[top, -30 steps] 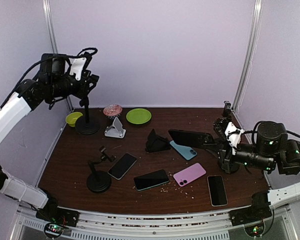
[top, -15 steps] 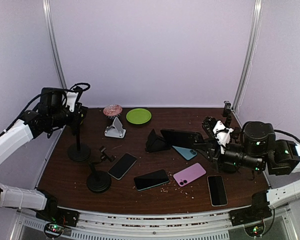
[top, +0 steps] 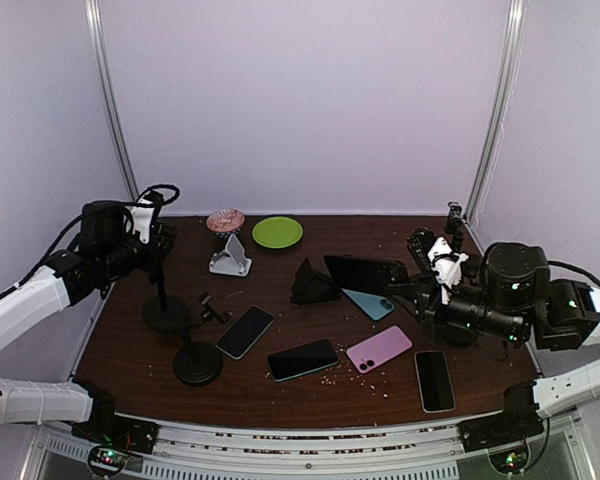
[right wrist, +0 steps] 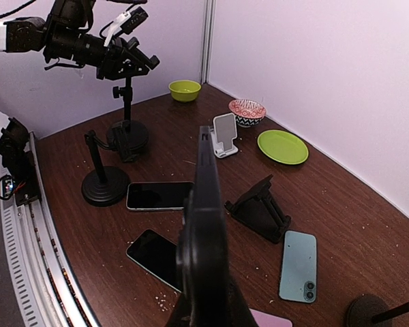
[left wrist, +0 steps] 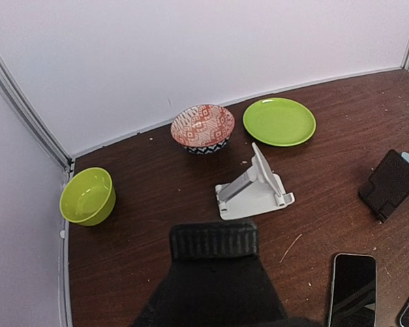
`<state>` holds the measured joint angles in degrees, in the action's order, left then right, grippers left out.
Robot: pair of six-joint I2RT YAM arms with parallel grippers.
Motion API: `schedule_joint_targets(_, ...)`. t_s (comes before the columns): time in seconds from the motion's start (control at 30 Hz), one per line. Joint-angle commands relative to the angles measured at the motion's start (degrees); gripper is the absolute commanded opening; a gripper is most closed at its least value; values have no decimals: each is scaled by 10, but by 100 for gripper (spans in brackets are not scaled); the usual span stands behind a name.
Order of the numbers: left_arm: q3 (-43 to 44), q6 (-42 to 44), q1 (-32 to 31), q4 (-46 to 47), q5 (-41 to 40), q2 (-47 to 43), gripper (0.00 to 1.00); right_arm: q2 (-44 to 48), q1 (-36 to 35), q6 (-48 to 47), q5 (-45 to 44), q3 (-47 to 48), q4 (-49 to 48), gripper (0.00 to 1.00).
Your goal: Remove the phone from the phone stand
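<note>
Right gripper point(top: 412, 284) is clamped tight on the right end of the phone point(top: 360, 272), a black handset. It hangs in the air, off any stand, long side roughly level, above the teal phone point(top: 368, 301) and just right of the black folding stand point(top: 315, 283). In the right wrist view the phone point(right wrist: 206, 197) shows edge-on, straight up the middle of the picture. Left gripper point(top: 158, 238) is partly closed around the head of the tall phone stand point(top: 166, 314), jaws pinching the ribbed black holder point(left wrist: 215, 240) at the top of the pole. The stand's round base sits at the left side of the table point(top: 130, 335); it looks planted, but from this angle I can't tell whether it's fully down or slightly lifted. A second pole stand point(top: 196, 362) is just beside it, nearer the arm bases. Flat on the table: a black phone point(top: 245, 331), a dark phone point(top: 303, 359), a pink phone point(top: 378, 349) and another black phone point(top: 434, 380) at right. Along the back: a white folding stand point(top: 230, 257), a patterned bowl point(top: 225, 220), a green plate point(top: 277, 232) and a green bowl point(left wrist: 87, 196) in the left corner.
</note>
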<state>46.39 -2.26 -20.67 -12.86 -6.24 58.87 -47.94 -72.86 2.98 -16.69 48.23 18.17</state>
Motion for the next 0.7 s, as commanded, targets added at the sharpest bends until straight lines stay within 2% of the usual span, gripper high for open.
schedule_joint_targets(0.0,-29,-16,5,93,-3,-38,0,12,4,21,-16,1,-46,0)
schedule_joint_targets(0.23,-81,-43,5,83,10,-72,0,9,6,27,-10,0,-51,0)
schedule_joint_targets(0.33,-95,-54,4,66,12,-87,5,8,7,30,-10,0,-52,0)
schedule_joint_targets(0.47,-110,-65,4,42,13,-108,19,3,10,38,-8,3,-52,0)
schedule_joint_targets(0.6,-110,-81,3,30,17,-122,38,-5,14,50,-4,8,-53,0)
schedule_joint_targets(0.67,-101,-84,3,14,16,-124,44,-11,18,55,0,13,-53,0)
